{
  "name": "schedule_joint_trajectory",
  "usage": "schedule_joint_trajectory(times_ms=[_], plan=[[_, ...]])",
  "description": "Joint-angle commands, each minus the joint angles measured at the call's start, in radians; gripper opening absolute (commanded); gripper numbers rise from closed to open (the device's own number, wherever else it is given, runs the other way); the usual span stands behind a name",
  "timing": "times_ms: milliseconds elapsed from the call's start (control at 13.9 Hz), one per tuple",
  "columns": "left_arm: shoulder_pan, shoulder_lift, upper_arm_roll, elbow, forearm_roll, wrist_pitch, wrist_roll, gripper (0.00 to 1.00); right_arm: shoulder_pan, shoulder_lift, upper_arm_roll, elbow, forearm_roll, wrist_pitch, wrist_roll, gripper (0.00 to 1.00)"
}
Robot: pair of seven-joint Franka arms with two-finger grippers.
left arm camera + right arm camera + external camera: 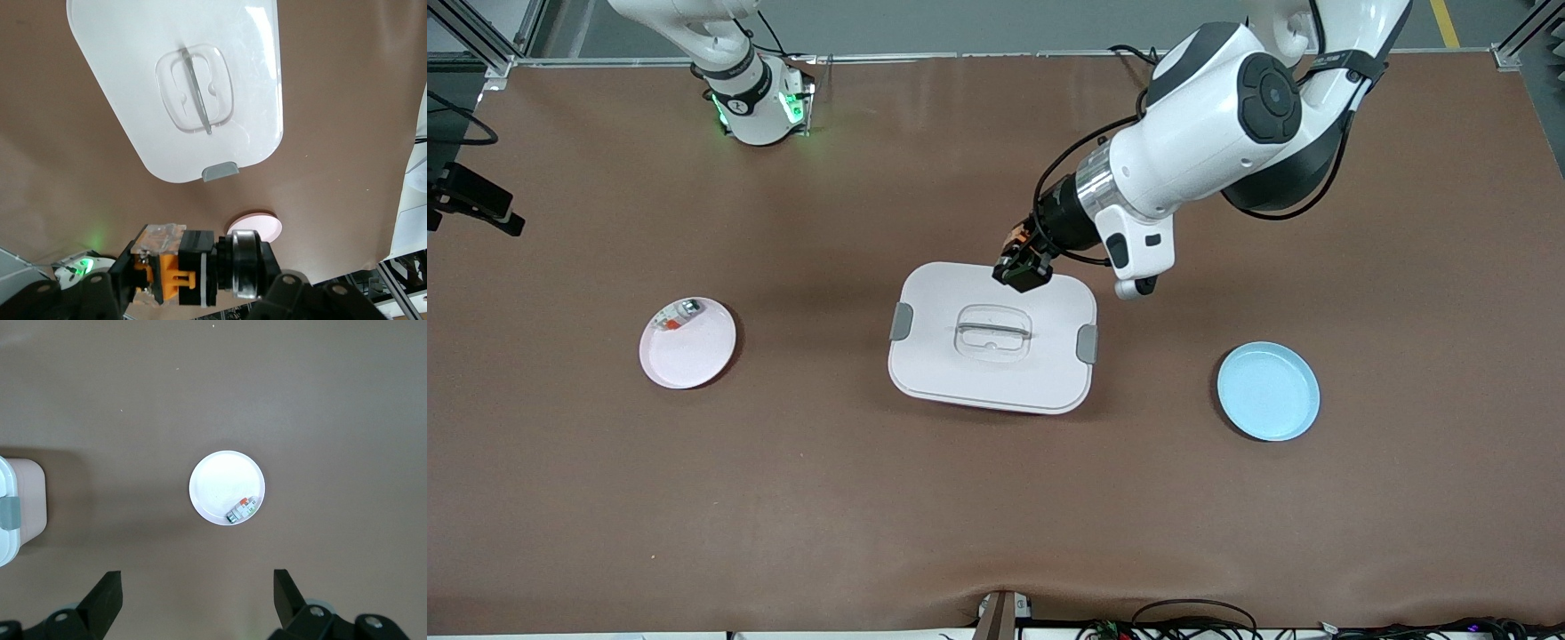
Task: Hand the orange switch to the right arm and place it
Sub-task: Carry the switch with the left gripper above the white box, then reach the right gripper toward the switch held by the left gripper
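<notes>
The left gripper (1021, 269), jaws clamped on the stubby black-and-orange switch (175, 269), hangs over the white lidded box (960, 364), while the right gripper (197, 595) waits wide open above the brown tabletop (871, 498).

**Surface Materials and Finish**

Bench (783, 498): matt brown covering, faintly creased. White container lid (960, 373): smooth semi-gloss plastic with grey clips. Pink plate (694, 356) and blue plate (1267, 391): smooth, glossy. Orange switch (190, 270): black and orange plastic, shiny metallic ring.
</notes>
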Motion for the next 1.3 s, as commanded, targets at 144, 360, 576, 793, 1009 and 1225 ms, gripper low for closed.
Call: schedule_joint_trajectory(times_ms=[144,360,576,793,1009,1225], plan=[[-0.048,0.037,0.004,0.053,-0.008,0.025,-0.086,0.00,-0.010,0.013,0.009,0.027,0.016,-0.007,0.001,1.00],[-0.066,0.037,0.006,0.053,-0.005,0.039,-0.121,0.00,0.028,0.011,0.029,0.027,0.033,-0.016,0.014,1.00],[-0.071,0.037,0.006,0.053,-0.004,0.039,-0.144,0.00,0.155,0.007,0.055,0.041,0.032,-0.021,0.088,1.00],[-0.088,0.037,0.010,0.055,-0.002,0.039,-0.155,0.00,0.267,0.010,0.069,0.053,0.067,-0.007,0.263,1.00],[-0.088,0.037,0.010,0.055,-0.002,0.039,-0.157,0.00,0.349,0.022,0.069,0.030,0.175,0.117,0.386,1.00],[-0.089,0.037,0.009,0.055,-0.001,0.039,-0.157,0.00,0.385,0.059,0.069,0.001,0.301,0.242,0.523,1.00]])
